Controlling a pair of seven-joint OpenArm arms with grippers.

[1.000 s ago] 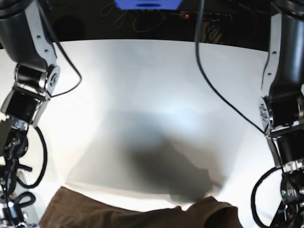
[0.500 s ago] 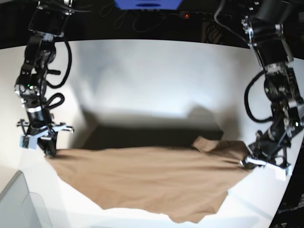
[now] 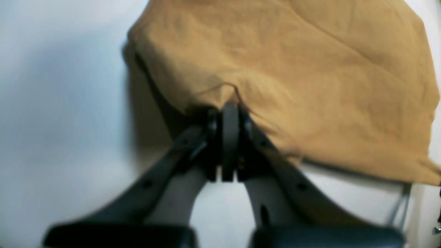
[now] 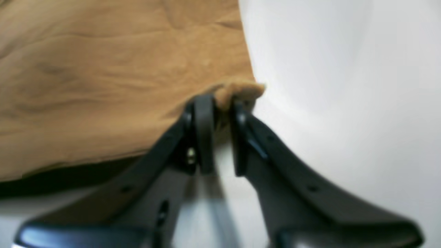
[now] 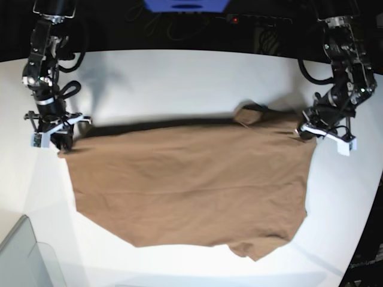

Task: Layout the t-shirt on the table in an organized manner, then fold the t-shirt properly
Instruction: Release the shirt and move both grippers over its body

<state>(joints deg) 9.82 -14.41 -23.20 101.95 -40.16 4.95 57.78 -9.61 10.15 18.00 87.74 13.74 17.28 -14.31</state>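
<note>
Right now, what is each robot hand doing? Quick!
Left gripper: closed, pinching the t-shirt edge.
Right gripper: jaws slightly apart, a bunched shirt corner between them.

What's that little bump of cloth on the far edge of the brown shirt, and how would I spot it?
Start at the white table and find the brown t-shirt spread across it. Follow its far edge toward the left gripper, on the base view's right. Short of it, a small folded-over flap sticks up, the only raised lump on that otherwise straight edge.
</note>
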